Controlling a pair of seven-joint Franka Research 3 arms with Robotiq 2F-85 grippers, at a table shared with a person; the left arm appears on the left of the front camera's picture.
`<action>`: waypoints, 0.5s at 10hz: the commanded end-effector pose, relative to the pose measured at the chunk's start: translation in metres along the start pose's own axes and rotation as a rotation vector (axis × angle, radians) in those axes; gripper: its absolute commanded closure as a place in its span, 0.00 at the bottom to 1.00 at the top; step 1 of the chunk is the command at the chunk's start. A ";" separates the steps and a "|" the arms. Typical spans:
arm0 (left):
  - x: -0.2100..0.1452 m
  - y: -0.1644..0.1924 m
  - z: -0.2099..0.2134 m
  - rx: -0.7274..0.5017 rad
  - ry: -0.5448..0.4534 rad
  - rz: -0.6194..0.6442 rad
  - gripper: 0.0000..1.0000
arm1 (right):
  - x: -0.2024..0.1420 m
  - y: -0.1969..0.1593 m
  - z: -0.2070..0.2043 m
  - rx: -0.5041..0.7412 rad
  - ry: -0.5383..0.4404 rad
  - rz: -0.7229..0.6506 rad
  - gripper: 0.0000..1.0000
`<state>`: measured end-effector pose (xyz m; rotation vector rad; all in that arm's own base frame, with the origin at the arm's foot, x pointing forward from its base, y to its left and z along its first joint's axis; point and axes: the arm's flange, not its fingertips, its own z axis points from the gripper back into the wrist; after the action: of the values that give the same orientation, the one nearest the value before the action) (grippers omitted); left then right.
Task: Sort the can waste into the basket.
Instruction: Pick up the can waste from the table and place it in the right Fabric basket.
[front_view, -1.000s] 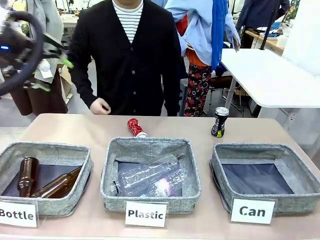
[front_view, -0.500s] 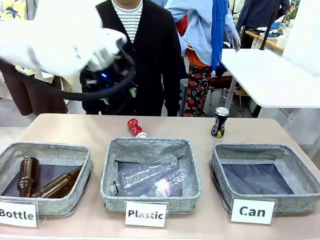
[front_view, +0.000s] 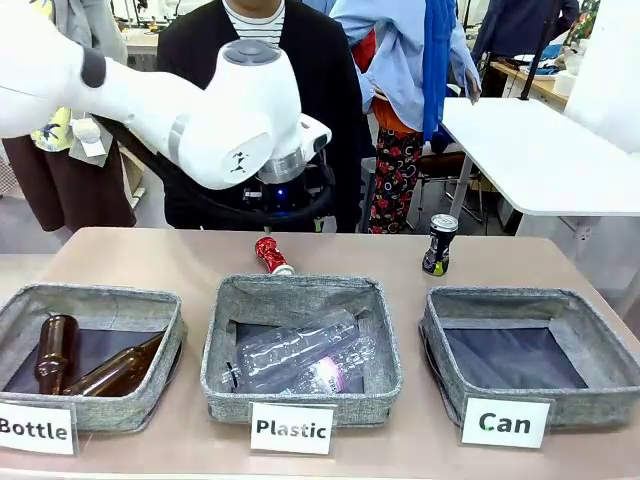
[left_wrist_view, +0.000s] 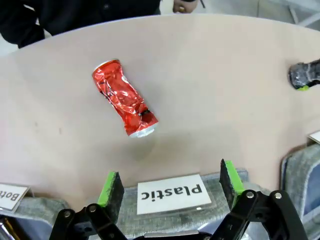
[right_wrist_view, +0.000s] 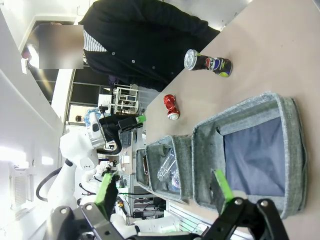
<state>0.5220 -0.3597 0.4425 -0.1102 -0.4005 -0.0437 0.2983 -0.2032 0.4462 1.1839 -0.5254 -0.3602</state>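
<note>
A crushed red can (left_wrist_view: 125, 105) lies on its side on the tan table, just behind the Plastic basket (front_view: 300, 350). My left gripper (left_wrist_view: 170, 184) hangs open above that basket's far wall, short of the red can (front_view: 270, 254) and apart from it. A black can (front_view: 438, 244) with yellow-green marks stands upright behind the grey basket (front_view: 560, 400) labelled "Can", whose dark liner is bare. My right gripper (right_wrist_view: 165, 190) is open and holds nothing, high off to the right of that basket (right_wrist_view: 294, 145). The same view shows the black can (right_wrist_view: 207, 62) and the red can (right_wrist_view: 171, 106).
The left arm (front_view: 230, 110) reaches in over the table's far middle. A person in a black cardigan (front_view: 330, 110) stands close behind the far edge. The Bottle basket (front_view: 150, 390) at left holds brown glass bottles. Clear plastic bottles lie in the Plastic basket.
My left arm has swung from the far left to the middle, ending short of the red can. Both cans and the baskets have stayed put.
</note>
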 end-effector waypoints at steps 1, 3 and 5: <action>0.010 -0.005 0.000 0.089 0.022 0.056 0.00 | 0.001 0.001 -0.001 0.018 -0.012 0.013 0.00; 0.000 0.000 0.000 0.000 0.000 0.000 0.00 | 0.001 0.001 -0.001 0.018 -0.012 0.013 0.00; 0.000 0.000 0.000 0.000 0.000 0.000 0.00 | 0.001 0.001 -0.001 0.018 -0.012 0.013 0.00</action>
<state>0.5245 -0.3661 0.4421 -0.0993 -0.3961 -0.0306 0.2983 -0.2032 0.4462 1.1839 -0.5253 -0.3602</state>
